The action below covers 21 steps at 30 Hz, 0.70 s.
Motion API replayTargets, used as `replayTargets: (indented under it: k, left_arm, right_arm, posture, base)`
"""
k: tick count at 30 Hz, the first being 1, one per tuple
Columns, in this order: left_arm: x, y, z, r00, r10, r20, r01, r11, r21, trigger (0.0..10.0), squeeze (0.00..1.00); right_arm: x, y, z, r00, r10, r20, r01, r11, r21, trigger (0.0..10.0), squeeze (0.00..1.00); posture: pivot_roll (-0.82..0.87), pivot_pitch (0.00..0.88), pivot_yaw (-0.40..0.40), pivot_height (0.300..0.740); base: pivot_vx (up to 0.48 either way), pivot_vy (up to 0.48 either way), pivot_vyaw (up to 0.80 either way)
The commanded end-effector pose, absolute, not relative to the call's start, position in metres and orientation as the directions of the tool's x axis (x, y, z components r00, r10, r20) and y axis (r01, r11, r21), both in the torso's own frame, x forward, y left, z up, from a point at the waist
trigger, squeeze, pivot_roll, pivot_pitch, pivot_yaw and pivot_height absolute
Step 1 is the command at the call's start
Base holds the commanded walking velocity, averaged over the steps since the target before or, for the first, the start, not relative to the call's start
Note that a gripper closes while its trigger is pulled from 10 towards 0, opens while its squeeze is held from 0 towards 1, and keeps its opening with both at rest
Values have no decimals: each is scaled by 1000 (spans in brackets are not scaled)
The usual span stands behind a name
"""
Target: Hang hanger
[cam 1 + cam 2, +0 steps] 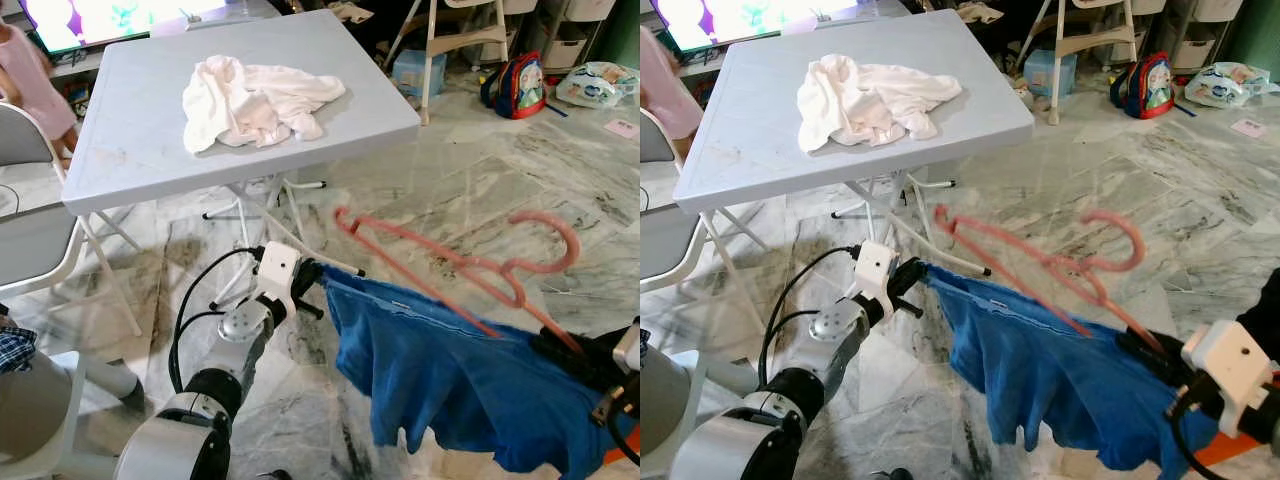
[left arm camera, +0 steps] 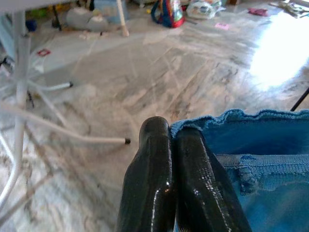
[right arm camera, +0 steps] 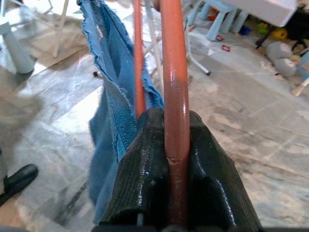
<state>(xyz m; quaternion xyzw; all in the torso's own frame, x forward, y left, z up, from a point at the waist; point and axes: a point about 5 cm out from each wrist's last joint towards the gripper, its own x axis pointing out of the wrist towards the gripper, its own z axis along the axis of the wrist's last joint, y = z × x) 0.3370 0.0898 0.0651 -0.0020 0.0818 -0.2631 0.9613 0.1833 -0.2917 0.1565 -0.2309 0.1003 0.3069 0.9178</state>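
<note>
The pink hanger was held in the air above the marble floor, in front of the grey folding table. The right gripper was pinched onto one of the hanger's bars, which ran between its two fingers. A blue garment hung between the left gripper and the hanger's right end. The left gripper had its fingers pressed together on the garment's upper hem corner, holding it out to the left, away from the hanger. A white cloth lay bunched on the tabletop.
</note>
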Motion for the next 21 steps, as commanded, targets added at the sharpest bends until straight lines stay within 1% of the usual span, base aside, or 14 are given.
replayTargets:
  k: [1, 2, 3, 5, 8, 9, 15, 17, 18, 20, 21]
  left_arm:
    - [336, 122, 56, 906, -376, -192, 375, 926, -45, 3451, 0]
    - [333, 119, 53, 895, -400, -196, 395, 916, -66, 10000, 1000]
    - [331, 118, 52, 887, -417, -198, 409, 909, -84, 10000, 1000]
    - [325, 113, 45, 864, -456, -213, 453, 889, -65, 10000, 1000]
    - [320, 110, 40, 846, -478, -235, 483, 875, -38, 10000, 1000]
    - [317, 109, 37, 829, -502, -245, 510, 859, -32, 10000, 1000]
    - [314, 108, 34, 812, -526, -254, 535, 844, -36, 10000, 1000]
    - [306, 105, 28, 766, -580, -278, 600, 800, -14, 10000, 1000]
    - [306, 105, 28, 766, -580, -278, 600, 800, -14, 10000, 1000]
    - [299, 101, 25, 718, -636, -282, 664, 748, 2, 10000, 1000]
    - [299, 101, 25, 718, -636, -282, 664, 748, 2, 10000, 1000]
  right_arm:
    - [180, -301, 153, 804, 472, -361, -587, 725, -360, 10000, 0]
    - [181, -301, 154, 802, 474, -364, -590, 722, -361, 10000, 0]
    - [181, -301, 154, 801, 474, -366, -592, 721, -361, 10000, 0]
    - [183, -302, 156, 796, 473, -376, -598, 712, -369, 10000, 0]
    - [187, -303, 157, 788, 471, -397, -609, 690, -391, 10000, 0]
    - [191, -301, 158, 779, 478, -405, -622, 669, -407, 10000, 0]
    - [196, -298, 158, 774, 488, -404, -630, 656, -415, 10000, 0]
    - [207, -289, 157, 756, 508, -413, -654, 615, -440, 10000, 0]
    - [207, -289, 157, 756, 508, -413, -654, 615, -440, 10000, 0]
    - [221, -280, 154, 741, 520, -426, -672, 563, -481, 10000, 0]
    - [221, -280, 154, 741, 520, -426, -672, 563, -481, 10000, 0]
  posture:
    - [-190, 118, 92, 740]
    - [-190, 118, 93, 740]
    - [-190, 118, 93, 740]
    - [-191, 118, 92, 740]
    - [-194, 120, 93, 740]
    - [-194, 121, 94, 740]
    - [-192, 122, 96, 740]
    - [-189, 122, 97, 740]
    - [-189, 122, 97, 740]
    - [-180, 122, 95, 740]
    - [-180, 122, 95, 740]
  base:
    - [0, 0, 0]
    - [0, 0, 0]
    - [0, 0, 0]
    - [0, 0, 0]
    - [0, 0, 0]
    - [0, 0, 0]
    - [0, 0, 0]
    - [0, 0, 0]
    - [0, 0, 0]
    - [0, 0, 0]
    - [0, 0, 0]
